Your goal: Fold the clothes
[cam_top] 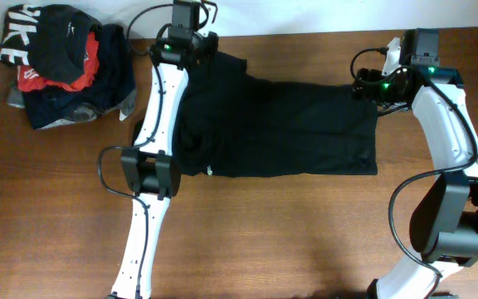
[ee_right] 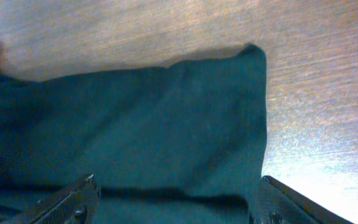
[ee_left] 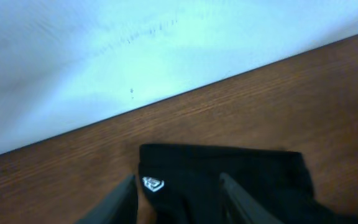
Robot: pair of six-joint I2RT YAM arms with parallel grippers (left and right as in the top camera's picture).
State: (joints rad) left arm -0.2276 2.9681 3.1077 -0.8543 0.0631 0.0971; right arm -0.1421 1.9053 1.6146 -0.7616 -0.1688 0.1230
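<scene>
Across the middle of the wooden worktop [cam_top: 289, 241] lies the black T-shirt [cam_top: 289, 133], spread out sideways. Its wider shoulder end is under the left arm at the left of the overhead frame, and its straight hem is at the right. It looks mostly flat, with some bunching near the left arm, so the fold seems barely begun.

The left gripper [ee_left: 179, 202] hovers at the upper left corner of the shirt, over a sleeve end with a small white logo [ee_left: 153, 184]. Its fingers stand apart on either side of that cloth, which lies flat on the wood, so nothing is held.

The right gripper [ee_right: 179, 208] sits at the upper right corner, over the hem. Its jaws are spread wide above the fabric and are also empty.

Having one gripper at each far corner makes sense. From there both can pinch the same long edge and carry it together, which keeps the soft fabric taut rather than letting it sag in the middle.

The pile of other garments [cam_top: 65, 66] sits in the upper left corner of the overhead frame, just beyond the shirt's left end, probably to keep it out of the arms' way.
</scene>
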